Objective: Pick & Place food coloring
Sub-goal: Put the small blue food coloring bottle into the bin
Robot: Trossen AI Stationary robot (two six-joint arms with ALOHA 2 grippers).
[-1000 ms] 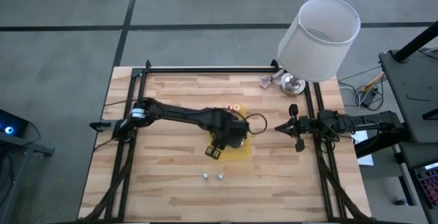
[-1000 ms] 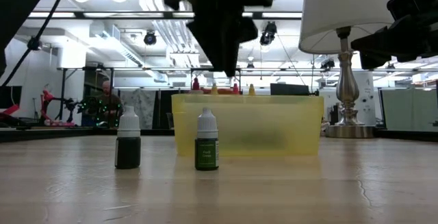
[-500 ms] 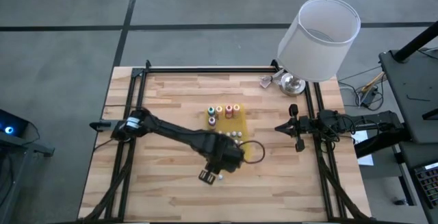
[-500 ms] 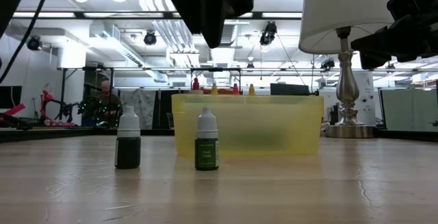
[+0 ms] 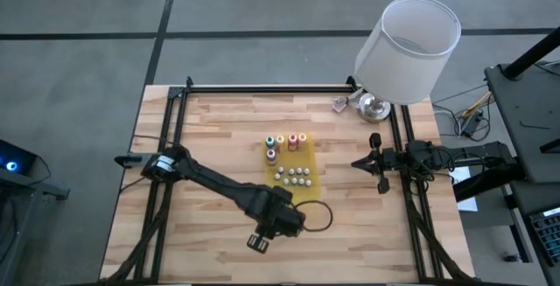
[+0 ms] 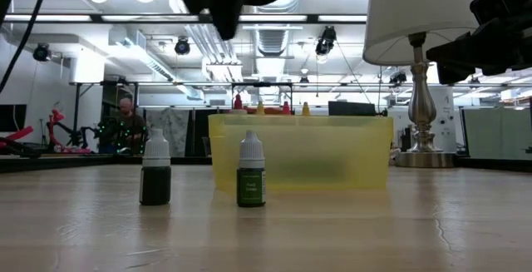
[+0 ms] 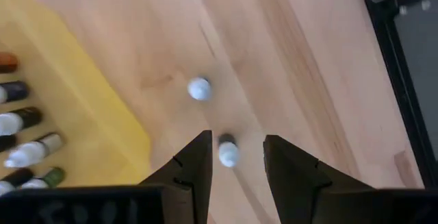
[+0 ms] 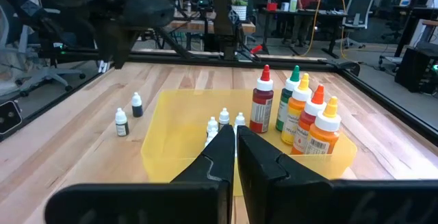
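Left gripper point(image 7: 236, 166), fingers apart, hovers over a small bottle point(image 7: 227, 151) at lower centre; right gripper point(image 8: 236, 148) shut.

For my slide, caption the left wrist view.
Open left gripper above a small white-capped bottle, beside the yellow tray.

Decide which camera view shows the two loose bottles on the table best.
The low view: both loose bottles stand side-on, caps and dark bodies clear. The left wrist view shows only white caps from above, the right wrist view shows them small, and the high view hides them under the left arm.
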